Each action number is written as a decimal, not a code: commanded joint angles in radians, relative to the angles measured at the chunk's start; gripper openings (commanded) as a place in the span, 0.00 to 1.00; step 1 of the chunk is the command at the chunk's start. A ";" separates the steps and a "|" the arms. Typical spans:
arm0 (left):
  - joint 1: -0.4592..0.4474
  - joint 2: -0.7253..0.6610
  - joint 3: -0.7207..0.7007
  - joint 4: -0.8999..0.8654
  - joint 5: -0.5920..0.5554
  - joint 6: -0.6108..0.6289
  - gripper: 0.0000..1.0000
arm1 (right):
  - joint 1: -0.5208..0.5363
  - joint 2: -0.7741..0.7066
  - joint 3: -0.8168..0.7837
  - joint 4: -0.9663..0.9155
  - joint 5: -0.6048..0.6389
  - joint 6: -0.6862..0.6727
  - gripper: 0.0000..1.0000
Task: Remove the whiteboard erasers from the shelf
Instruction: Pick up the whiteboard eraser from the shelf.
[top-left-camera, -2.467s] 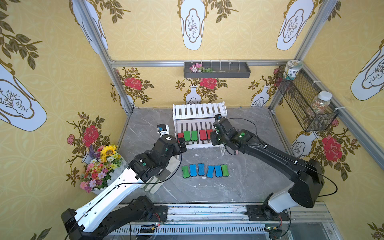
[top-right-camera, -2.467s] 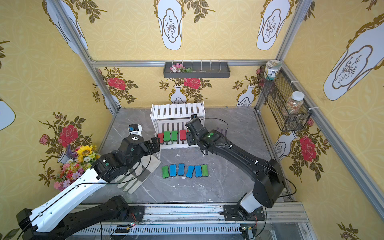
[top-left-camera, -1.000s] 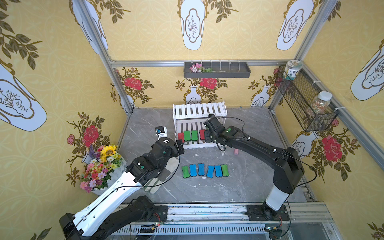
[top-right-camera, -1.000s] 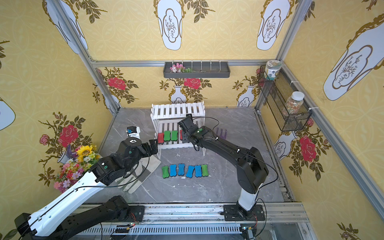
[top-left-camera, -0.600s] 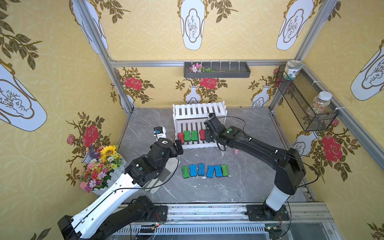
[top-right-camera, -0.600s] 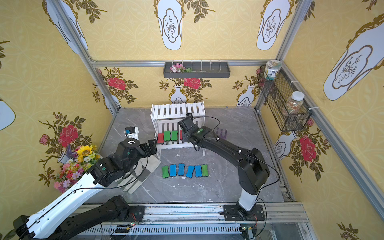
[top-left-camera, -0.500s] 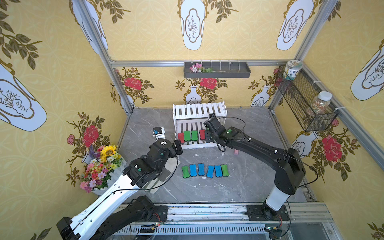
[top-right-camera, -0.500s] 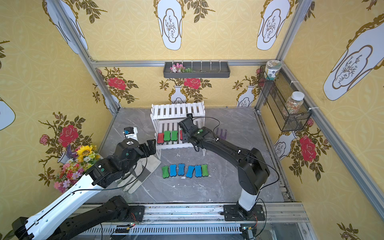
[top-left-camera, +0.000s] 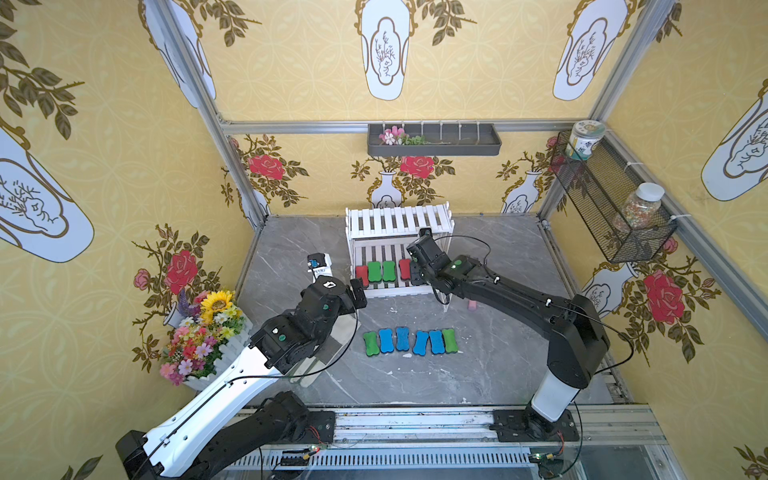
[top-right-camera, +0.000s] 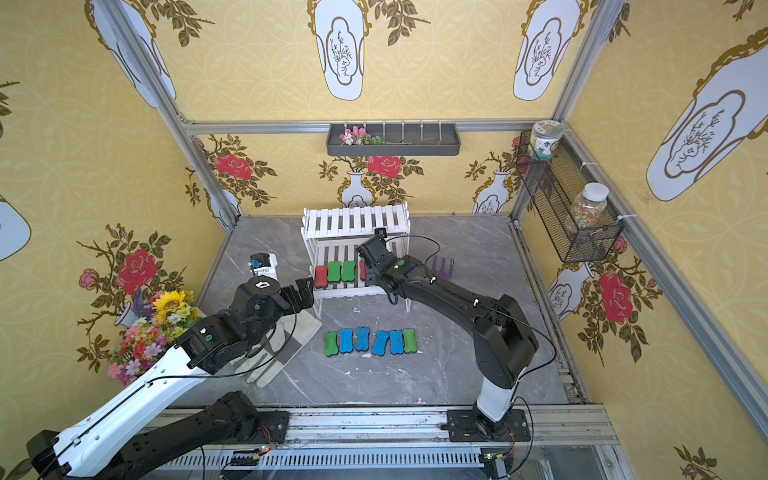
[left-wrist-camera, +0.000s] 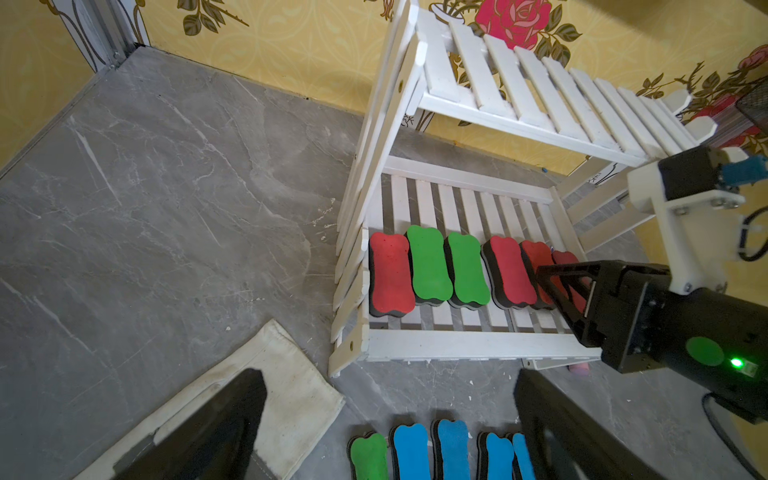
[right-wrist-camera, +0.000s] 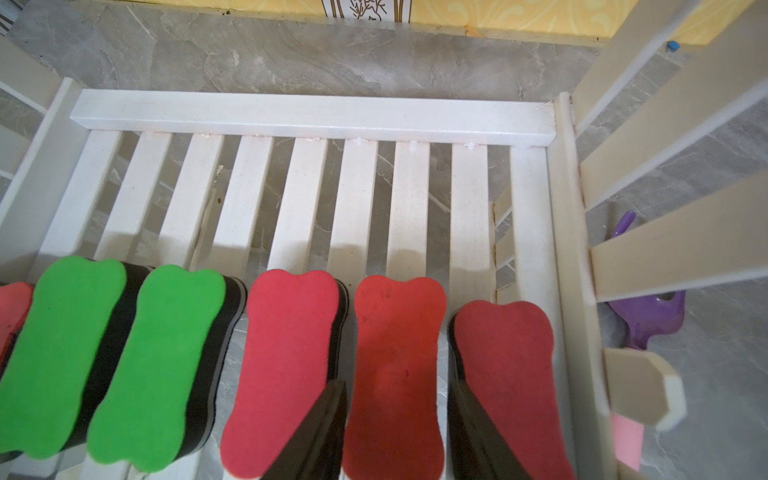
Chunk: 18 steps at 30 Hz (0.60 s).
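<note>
The white shelf (top-left-camera: 399, 222) holds several whiteboard erasers in a row on its lower tier: a red (left-wrist-camera: 390, 278), two green (left-wrist-camera: 428, 266), then three red. My right gripper (right-wrist-camera: 395, 432) reaches into that tier. Its black fingers (right-wrist-camera: 324, 428) stand on both sides of the middle red eraser (right-wrist-camera: 395, 365) of those three, which still rests on the slats. My left gripper (left-wrist-camera: 388, 386) hangs open over the floor by the shelf's front left leg, holding nothing. Several blue and green erasers (top-left-camera: 411, 340) lie in a row on the floor in front.
A white work glove (top-right-camera: 274, 353) lies under my left arm, with a flower pot (top-left-camera: 199, 332) at the left wall. A purple garden fork (top-right-camera: 442, 266) lies right of the shelf. A dark wall tray (top-left-camera: 432, 139) and a wire basket (top-left-camera: 602, 199) hang on the walls.
My right gripper slid left along the lower tier from the shelf's right end and now sits around the red eraser. My left gripper drifted slightly back from the shelf, still open.
</note>
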 joint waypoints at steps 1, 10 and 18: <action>0.001 -0.002 -0.009 0.015 -0.009 0.006 0.99 | 0.000 0.007 -0.004 0.033 -0.003 0.014 0.45; 0.001 0.000 -0.012 0.017 -0.005 0.005 0.99 | 0.001 0.012 -0.018 0.034 -0.004 0.023 0.45; 0.001 0.000 -0.014 0.018 -0.005 0.006 1.00 | 0.001 0.028 -0.016 0.031 -0.011 0.028 0.44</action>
